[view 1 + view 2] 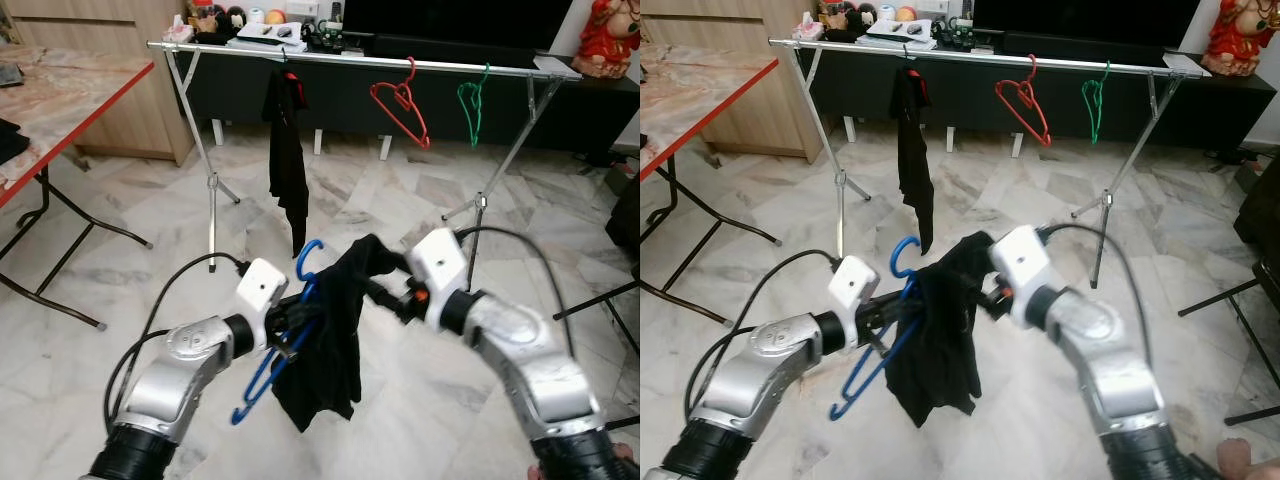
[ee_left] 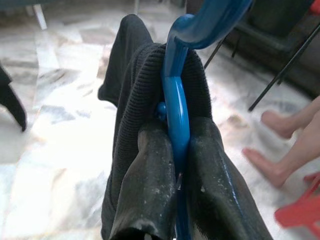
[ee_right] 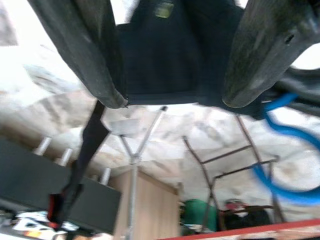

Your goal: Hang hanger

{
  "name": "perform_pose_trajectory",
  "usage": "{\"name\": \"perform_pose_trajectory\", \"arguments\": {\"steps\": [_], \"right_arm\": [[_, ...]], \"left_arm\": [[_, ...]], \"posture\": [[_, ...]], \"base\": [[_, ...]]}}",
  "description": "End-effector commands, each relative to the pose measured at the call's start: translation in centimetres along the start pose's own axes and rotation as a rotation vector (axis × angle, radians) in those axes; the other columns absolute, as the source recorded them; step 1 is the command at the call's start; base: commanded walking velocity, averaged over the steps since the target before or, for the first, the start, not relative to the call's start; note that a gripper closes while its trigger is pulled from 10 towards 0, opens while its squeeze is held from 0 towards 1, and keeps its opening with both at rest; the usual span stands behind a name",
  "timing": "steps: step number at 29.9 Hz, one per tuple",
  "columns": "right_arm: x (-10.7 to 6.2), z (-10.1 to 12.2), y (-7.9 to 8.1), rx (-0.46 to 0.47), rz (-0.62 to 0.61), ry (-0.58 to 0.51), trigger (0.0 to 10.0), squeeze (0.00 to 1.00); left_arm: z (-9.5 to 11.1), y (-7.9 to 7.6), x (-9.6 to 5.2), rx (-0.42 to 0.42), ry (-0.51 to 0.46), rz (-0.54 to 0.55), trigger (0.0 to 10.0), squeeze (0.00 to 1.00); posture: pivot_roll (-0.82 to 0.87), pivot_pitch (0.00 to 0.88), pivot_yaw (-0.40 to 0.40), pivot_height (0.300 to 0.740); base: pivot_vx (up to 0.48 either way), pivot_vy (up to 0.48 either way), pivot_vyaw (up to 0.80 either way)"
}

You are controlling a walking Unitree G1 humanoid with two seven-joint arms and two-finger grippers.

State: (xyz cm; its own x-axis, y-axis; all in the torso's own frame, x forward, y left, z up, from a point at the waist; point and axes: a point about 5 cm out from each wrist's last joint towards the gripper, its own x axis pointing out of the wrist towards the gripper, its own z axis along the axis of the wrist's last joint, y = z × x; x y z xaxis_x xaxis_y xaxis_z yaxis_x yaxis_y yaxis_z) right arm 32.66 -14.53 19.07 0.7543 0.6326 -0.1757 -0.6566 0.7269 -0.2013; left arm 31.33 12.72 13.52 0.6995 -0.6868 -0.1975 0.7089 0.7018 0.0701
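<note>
Two grippers: both are raised in front of the robot, near each other, above the pale marble floor (image 1: 400,200).
Left gripper (image 2: 175,165): its two black fingers (image 2: 150,190) are pressed together on the blue plastic hanger (image 1: 290,335), pinching the blue bar between them.
Blue hanger: it hangs tilted from the left gripper, the hook (image 1: 308,258) pointing up and the lower end reaching down toward the floor.
Black knitted garment (image 1: 330,340): it is draped over the blue hanger, and its loose part hangs down between the two arms.
Right gripper (image 3: 172,70): its two fingers are spread wide, one on each side of the upper edge of the black garment; I cannot tell if they touch the cloth.
Metal clothes rail (image 1: 350,60): a long silver bar on folding legs, standing well apart from the grippers, farther across the floor.
On the rail: one dark garment (image 1: 288,160) toward the left, an empty red hanger (image 1: 400,105) near the middle, an empty green hanger (image 1: 472,105) beside it to the right.
Table with red edge (image 1: 70,100): at the robot's left, on black folding legs.
Person: bare feet (image 2: 270,150) on the floor, seen from the left wrist camera.
</note>
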Motion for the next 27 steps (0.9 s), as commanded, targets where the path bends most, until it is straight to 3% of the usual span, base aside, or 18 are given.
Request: {"name": "perform_pose_trajectory", "arguments": {"steps": [1, 4, 6, 8, 12, 16, 25, 27], "right_arm": [[-0.2, -0.1, -0.5, -0.031, 0.013, 0.01, 10.0, 0.0], [-0.4, -0.2, -0.2, -0.071, 0.084, 0.018, 10.0, 0.0], [-0.4, -0.7, -0.1, -0.109, 0.156, 0.046, 10.0, 0.0], [-0.4, -1.2, -0.1, -0.123, 0.198, 0.077, 10.0, 0.0], [-0.5, -2.7, -0.6, -0.187, 0.289, 0.172, 10.0, 0.0], [-0.4, -2.9, -1.3, -0.225, 0.357, 0.201, 10.0, 0.0], [-0.2, -3.5, -0.5, -0.219, 0.584, 0.216, 10.0, 0.0], [-0.2, -3.7, -0.2, -0.213, 0.679, 0.219, 10.0, 0.0]], "left_arm": [[0.0, -0.2, -0.2, 0.063, -0.014, -0.03, 10.0, 0.0], [0.0, -0.3, -0.5, 0.12, -0.02, -0.059, 10.0, 0.0], [0.2, -0.5, -1.0, 0.225, -0.039, -0.098, 10.0, 0.0], [0.3, -0.8, -1.2, 0.271, -0.047, -0.144, 10.0, 0.0], [0.1, -1.3, -1.8, 0.246, -0.013, -0.268, 10.0, 0.0], [0.1, -1.4, -2.2, 0.31, -0.001, -0.331, 10.0, 0.0], [0.1, -1.6, -2.9, 0.347, 0.036, -0.456, 10.0, 0.0], [0.1, -1.6, -3.2, 0.352, 0.061, -0.494, 10.0, 0.0]], "posture": [[-0.05, 0.133, -0.044, 0.74], [-0.05, 0.133, -0.045, 0.74], [-0.05, 0.132, -0.046, 0.74], [-0.05, 0.131, -0.047, 0.74], [-0.05, 0.129, -0.047, 0.74], [-0.05, 0.132, -0.049, 0.74], [-0.04, 0.143, -0.04, 0.74], [-0.03, 0.149, -0.034, 0.74]], "base": [[0.0, 0.0, 0.0], [0.0, 0.0, 0.0], [0.0, 0.0, 0.0], [0.0, 0.0, 0.0], [0.0, 0.0, 0.0], [0.0, 0.0, 0.0], [0.0, 0.0, 0.0], [0.0, 0.0, 0.0]]}}
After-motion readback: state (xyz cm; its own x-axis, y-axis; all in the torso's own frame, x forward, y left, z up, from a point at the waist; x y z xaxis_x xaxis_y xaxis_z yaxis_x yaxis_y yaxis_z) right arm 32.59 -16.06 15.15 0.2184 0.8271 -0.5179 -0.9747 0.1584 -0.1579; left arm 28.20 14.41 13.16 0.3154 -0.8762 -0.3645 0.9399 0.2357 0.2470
